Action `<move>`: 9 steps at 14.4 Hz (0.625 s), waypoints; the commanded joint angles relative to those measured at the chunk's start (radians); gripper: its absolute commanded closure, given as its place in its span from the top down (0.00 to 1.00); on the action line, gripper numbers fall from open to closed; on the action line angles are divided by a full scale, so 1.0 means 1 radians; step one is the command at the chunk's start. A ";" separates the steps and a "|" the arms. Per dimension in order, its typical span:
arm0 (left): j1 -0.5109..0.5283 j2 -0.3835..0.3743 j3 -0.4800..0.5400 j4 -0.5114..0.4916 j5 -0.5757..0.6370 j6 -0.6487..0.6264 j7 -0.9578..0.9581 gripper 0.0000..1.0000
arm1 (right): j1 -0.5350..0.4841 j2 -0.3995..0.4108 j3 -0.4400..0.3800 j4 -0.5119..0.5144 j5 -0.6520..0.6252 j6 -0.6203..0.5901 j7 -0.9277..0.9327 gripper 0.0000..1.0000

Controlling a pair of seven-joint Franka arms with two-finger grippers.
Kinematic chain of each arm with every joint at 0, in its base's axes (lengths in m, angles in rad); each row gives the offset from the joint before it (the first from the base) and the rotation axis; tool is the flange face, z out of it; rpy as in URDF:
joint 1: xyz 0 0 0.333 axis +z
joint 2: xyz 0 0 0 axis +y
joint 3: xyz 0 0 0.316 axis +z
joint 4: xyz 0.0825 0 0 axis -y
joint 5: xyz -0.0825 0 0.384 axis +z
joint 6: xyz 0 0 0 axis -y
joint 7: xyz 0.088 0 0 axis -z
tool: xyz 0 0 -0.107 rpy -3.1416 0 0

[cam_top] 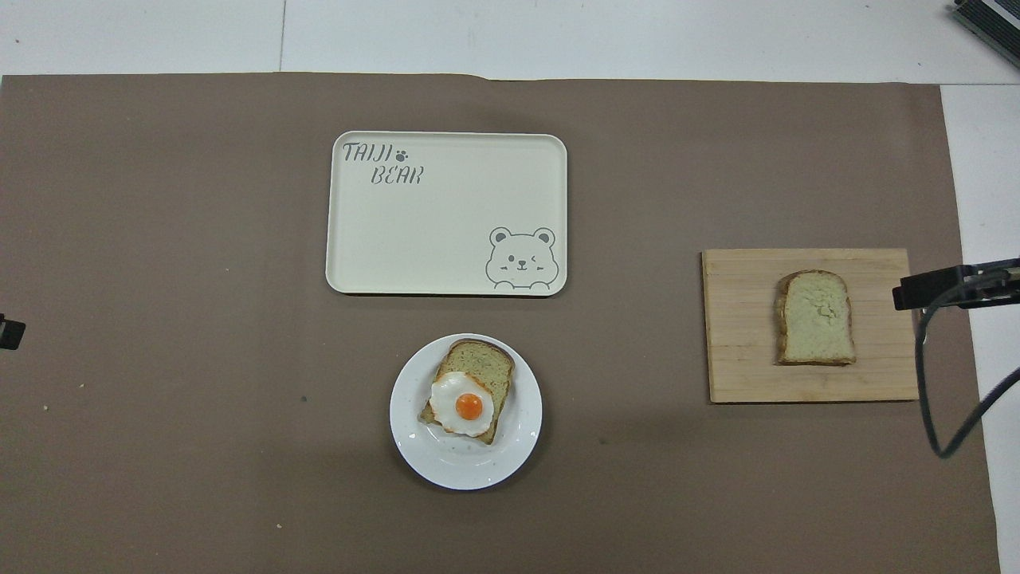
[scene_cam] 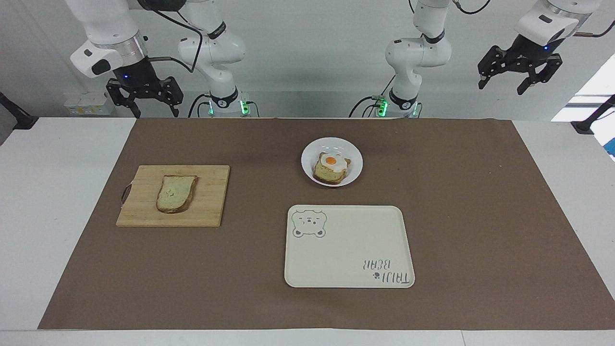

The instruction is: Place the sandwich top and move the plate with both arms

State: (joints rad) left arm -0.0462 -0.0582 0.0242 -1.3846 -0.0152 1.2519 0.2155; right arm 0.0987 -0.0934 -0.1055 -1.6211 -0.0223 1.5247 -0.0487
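The sandwich top (scene_cam: 176,193) (cam_top: 815,317), a plain slice of bread, lies flat on a wooden cutting board (scene_cam: 211,202) toward the right arm's end of the table. The white plate (scene_cam: 310,161) (cam_top: 414,454) sits mid-table near the robots and carries a bread slice topped with a fried egg (scene_cam: 330,167). My right gripper (scene_cam: 154,113) hangs open in the air over the table's edge by the board, touching nothing. My left gripper (scene_cam: 502,88) waits open and empty, high over the left arm's end of the table.
A cream rectangular tray (scene_cam: 348,250) (cam_top: 446,215) with a bear drawing lies farther from the robots than the plate. A brown mat (scene_cam: 480,216) covers most of the table. The board has a small metal handle (scene_cam: 125,193) at its outer end.
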 commanded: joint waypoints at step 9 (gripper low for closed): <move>-0.003 -0.017 0.002 -0.016 0.011 0.001 -0.008 1.00 | -0.005 -0.016 0.003 -0.025 0.005 0.020 -0.025 1.00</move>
State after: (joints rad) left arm -0.0462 -0.0582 0.0242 -1.3846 -0.0152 1.2519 0.2155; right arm 0.0990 -0.0934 -0.1046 -1.6251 -0.0223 1.5291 -0.0487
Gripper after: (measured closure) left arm 0.000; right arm 0.000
